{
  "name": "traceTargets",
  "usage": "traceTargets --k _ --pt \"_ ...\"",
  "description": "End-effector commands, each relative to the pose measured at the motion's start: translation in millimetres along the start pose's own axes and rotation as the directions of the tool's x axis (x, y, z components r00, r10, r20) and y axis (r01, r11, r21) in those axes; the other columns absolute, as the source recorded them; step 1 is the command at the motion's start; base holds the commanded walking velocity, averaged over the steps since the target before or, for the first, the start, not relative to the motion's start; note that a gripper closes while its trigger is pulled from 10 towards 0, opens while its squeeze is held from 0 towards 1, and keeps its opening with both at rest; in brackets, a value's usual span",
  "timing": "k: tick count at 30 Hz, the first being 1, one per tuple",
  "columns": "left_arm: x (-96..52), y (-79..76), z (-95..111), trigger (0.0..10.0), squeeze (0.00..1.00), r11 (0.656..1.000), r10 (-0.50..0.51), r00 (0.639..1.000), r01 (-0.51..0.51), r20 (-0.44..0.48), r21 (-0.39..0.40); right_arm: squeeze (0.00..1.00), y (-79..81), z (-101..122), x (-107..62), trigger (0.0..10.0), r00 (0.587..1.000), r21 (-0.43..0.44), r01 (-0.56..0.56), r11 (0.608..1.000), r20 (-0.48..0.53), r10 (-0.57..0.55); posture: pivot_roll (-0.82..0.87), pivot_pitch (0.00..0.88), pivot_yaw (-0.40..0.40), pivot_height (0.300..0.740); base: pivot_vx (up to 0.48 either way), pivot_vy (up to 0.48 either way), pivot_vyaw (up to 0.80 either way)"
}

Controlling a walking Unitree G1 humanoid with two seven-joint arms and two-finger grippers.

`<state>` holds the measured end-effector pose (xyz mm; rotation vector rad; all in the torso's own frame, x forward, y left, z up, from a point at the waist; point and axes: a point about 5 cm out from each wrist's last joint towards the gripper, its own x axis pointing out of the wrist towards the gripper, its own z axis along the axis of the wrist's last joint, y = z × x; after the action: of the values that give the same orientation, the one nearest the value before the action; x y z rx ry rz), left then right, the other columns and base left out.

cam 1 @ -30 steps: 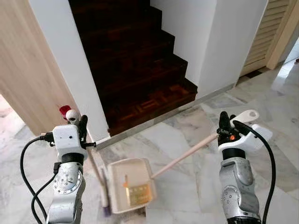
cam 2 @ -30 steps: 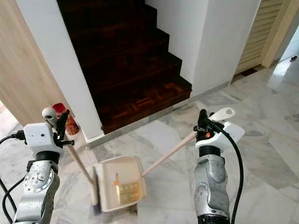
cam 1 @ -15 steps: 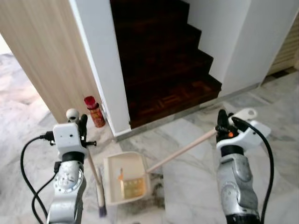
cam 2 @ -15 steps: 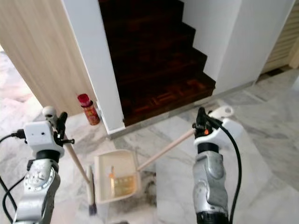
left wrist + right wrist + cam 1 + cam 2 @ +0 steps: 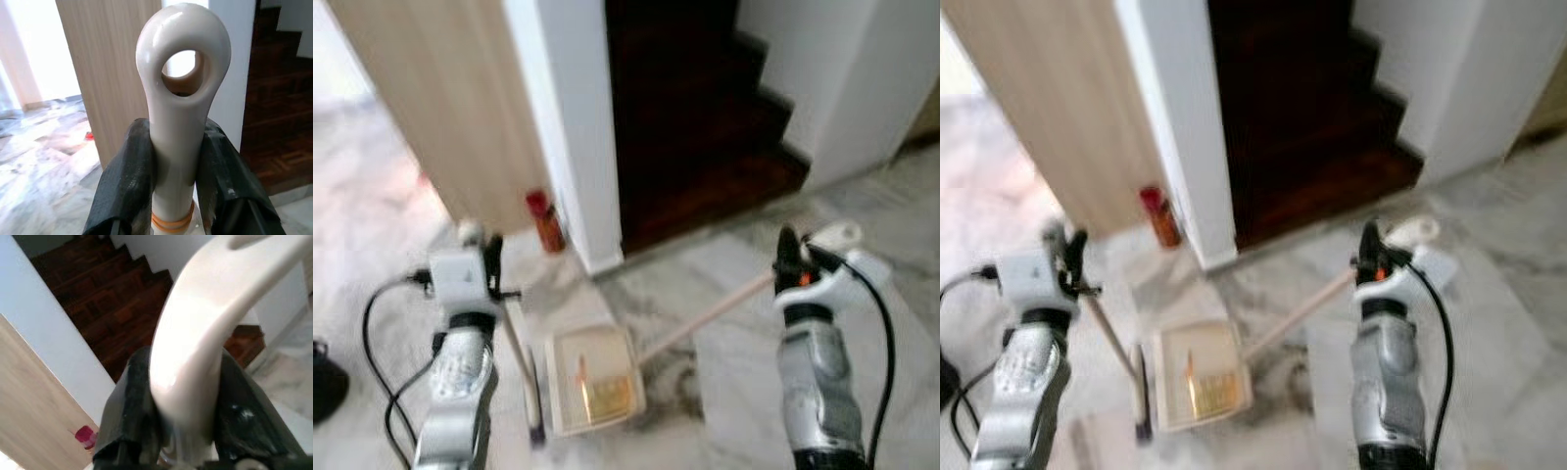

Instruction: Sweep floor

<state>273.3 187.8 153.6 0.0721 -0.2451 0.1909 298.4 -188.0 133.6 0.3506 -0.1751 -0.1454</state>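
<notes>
My left gripper (image 5: 489, 266) is shut on the cream broom handle (image 5: 181, 122), whose looped end stands above the black fingers (image 5: 129, 181). The broom's pole (image 5: 519, 352) slants down to its head (image 5: 535, 421) above the marble floor (image 5: 724, 352). My right gripper (image 5: 786, 257) is shut on the cream dustpan handle (image 5: 205, 333). That long handle (image 5: 705, 318) runs down to the cream dustpan (image 5: 592, 377), which hangs above the floor between my arms with a yellowish scrap (image 5: 604, 394) inside. Both eye views are blurred.
A white wall corner (image 5: 573, 147) stands ahead with a red-capped bottle (image 5: 546, 220) at its foot. Dark wooden stairs (image 5: 705, 137) rise to its right. A light wood panel (image 5: 450, 108) is on the left. A dark object (image 5: 325, 387) sits at the far left edge.
The whole view has swung to the left, so the stairs and the wall corner have slid right in the picture. Both grippers keep their holds on broom and dustpan.
</notes>
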Motion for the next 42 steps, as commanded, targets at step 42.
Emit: traceTargets --k 42 --pt "2.9 -0.3 10.0 10.0 0.0 1.0 -0.011 0.999 0.01 0.041 0.026 0.0 19.7 20.8 8.8 10.0 0.994 0.044 -0.074 0.996 0.083 0.07 0.02 0.091 0.045 0.74 0.0 0.401 0.23"
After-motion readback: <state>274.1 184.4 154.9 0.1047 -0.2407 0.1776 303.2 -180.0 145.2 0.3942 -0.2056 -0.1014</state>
